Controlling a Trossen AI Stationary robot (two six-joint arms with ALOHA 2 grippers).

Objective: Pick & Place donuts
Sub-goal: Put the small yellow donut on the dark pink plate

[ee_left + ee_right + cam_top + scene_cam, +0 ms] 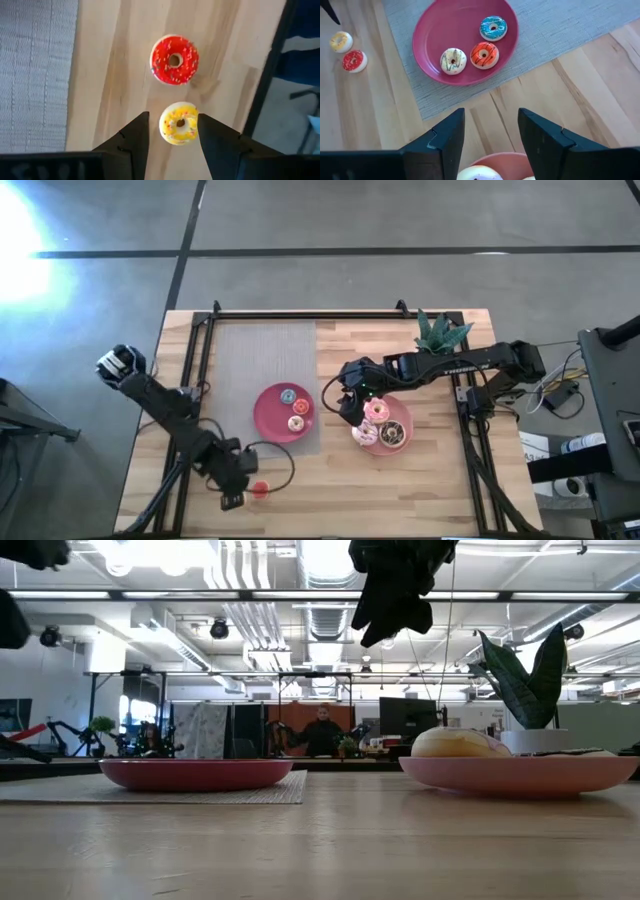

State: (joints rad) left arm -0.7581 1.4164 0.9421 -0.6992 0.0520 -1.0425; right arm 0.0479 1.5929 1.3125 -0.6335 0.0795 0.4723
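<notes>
We record the left gripper [173, 131] at the front left of the table, well apart from the dark pink plate [268, 420] on the grey mat [262, 350]; its 2 fingers [131, 136] stand spread, one on each side of a yellow sprinkled donut [178, 123] on the bare wood, and we cannot tell whether they touch it. Just beyond that donut lies a red sprinkled donut [174, 59], apart from both fingers. The right gripper [490, 131] hangs above the table between the dark pink plate and a lighter pink plate [404, 420], its fingers [446, 135] parted and holding nothing. In the dark pink plate we count 3 small donuts: a blue one [493, 28], an orange-red one [484, 55] and a cream one with dark stripes [453, 61], the last 2 nearly touching. The lighter pink plate, to the right of the dark one off the mat, carries a pink iced donut [376, 412], a pink-white sprinkled donut [364, 434] and a chocolate brown donut [393, 434], crowded together. A potted plant [438, 332] stands behind the lighter plate. White lettering runs along the right arm [455, 364], too small for us to read.
</notes>
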